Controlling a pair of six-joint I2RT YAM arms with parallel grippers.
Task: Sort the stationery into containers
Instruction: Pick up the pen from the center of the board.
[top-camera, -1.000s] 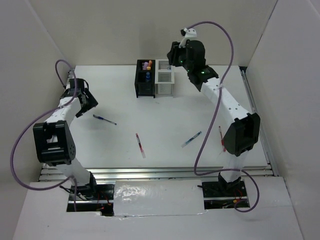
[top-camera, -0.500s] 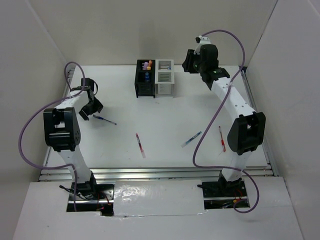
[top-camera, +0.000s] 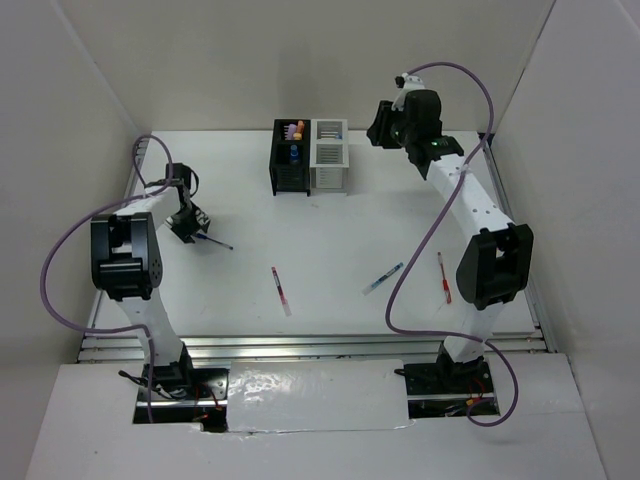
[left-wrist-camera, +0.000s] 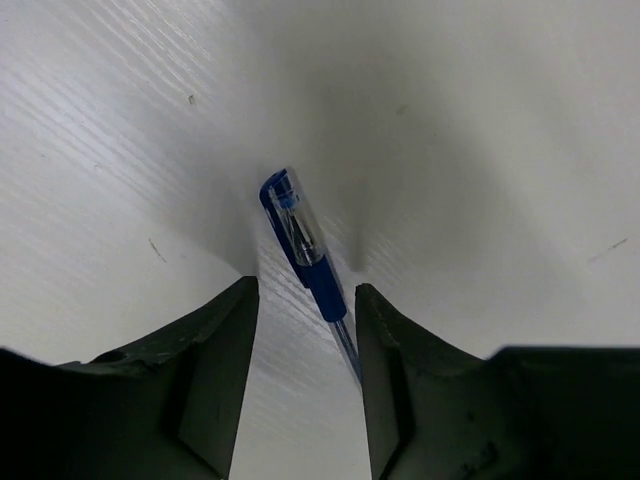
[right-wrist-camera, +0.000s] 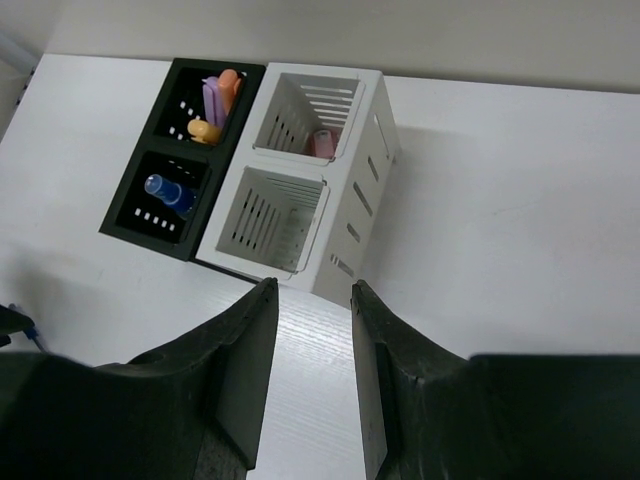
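**Left gripper astride the blue pen**

My left gripper (left-wrist-camera: 305, 292) is spread open, one finger on each side of the blue pen (left-wrist-camera: 303, 243) lying on the table (left-wrist-camera: 480, 150). My right gripper (right-wrist-camera: 310, 295) hangs open and empty to the right of the white box (right-wrist-camera: 352, 215). I see markers (right-wrist-camera: 222, 92) in the black box (right-wrist-camera: 128, 200).

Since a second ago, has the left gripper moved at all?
Yes. Judged against the black pen box, the left gripper has shifted toward the arm bases and slightly right. It now straddles one end of the blue pen, jaws open.
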